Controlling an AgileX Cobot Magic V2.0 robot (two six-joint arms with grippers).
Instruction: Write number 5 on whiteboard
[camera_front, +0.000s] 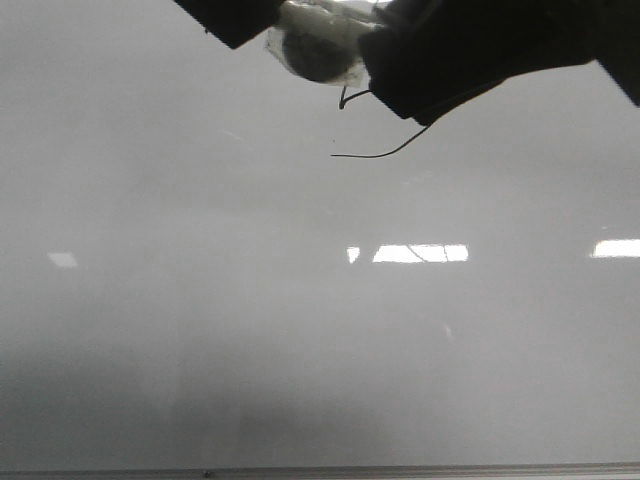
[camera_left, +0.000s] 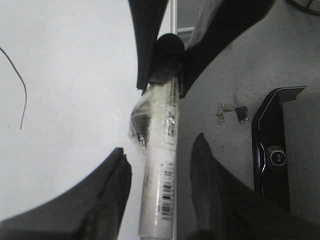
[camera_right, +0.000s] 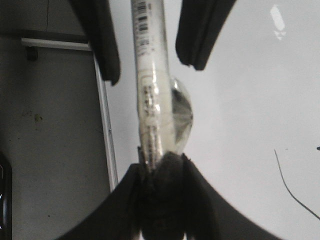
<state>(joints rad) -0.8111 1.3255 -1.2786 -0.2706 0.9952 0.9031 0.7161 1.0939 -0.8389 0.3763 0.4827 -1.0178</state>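
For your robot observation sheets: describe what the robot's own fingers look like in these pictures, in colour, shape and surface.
The left gripper and right gripper both have matte black fingers, broad at the base and tapering to rounded tips, with a slightly curved inner edge. No cables, labels or markings show on them. In the front view they appear only as dark angular blocks.

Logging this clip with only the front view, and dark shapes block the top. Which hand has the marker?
Observer: The right hand is clamped on the marker's black end.
Operator: And the left hand?
Observer: The left hand is open, with its fingers either side of the barrel and a gap on both sides.
Operator: Anything off the board?
Observer: A dark device lies on the grey surface beside the whiteboard.
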